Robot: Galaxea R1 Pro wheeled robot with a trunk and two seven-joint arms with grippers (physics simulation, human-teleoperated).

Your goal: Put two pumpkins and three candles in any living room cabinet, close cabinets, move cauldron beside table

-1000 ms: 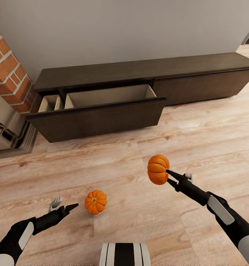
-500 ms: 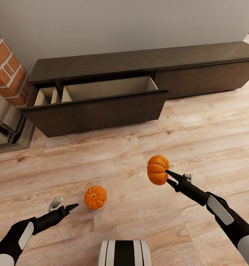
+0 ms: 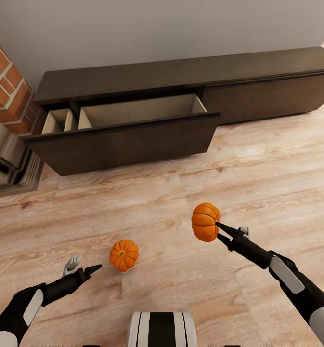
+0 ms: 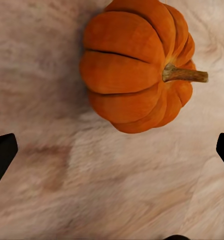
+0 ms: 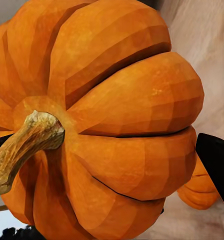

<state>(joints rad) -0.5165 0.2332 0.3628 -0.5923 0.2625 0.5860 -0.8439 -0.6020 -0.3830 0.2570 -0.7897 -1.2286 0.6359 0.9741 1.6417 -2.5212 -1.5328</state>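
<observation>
We see the left end effector (image 3: 83,271) with fingers apart over the floor (image 3: 157,202). Just right of it, the floor pumpkin (image 3: 123,255) sits upright. Far behind, the cabinet (image 3: 181,103) has its left drawer (image 3: 121,140) pulled out. At right, the right end effector (image 3: 219,230) is clamped on the raised pumpkin (image 3: 205,221), clear of the floor

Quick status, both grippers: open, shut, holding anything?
Left gripper: open, empty, near the pumpkin on the floor.
Right gripper: shut on the held pumpkin.
</observation>
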